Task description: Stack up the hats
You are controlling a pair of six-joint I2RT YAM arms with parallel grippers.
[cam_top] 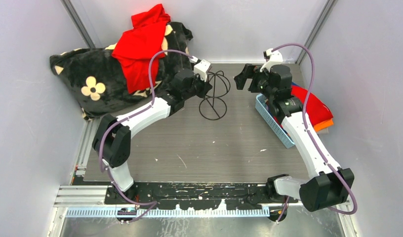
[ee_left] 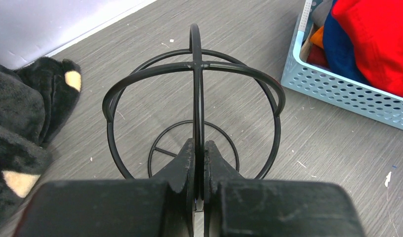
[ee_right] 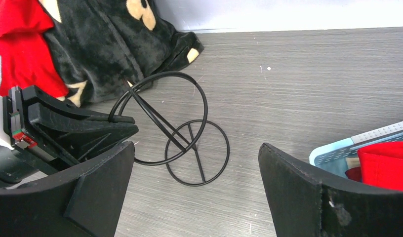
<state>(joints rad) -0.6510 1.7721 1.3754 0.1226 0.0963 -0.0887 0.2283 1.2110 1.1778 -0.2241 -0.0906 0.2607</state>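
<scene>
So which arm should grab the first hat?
Right. The right gripper is open and next to the basket holding the hats; the left gripper is shut on the wire stand.

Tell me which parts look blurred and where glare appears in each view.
Top external: even light, soft shadows, glare on the metal plate at the bottom. Left wrist: wire stand sharp, left fingers slightly soft. Right wrist: right fingers slightly soft, table grain sharp.
</scene>
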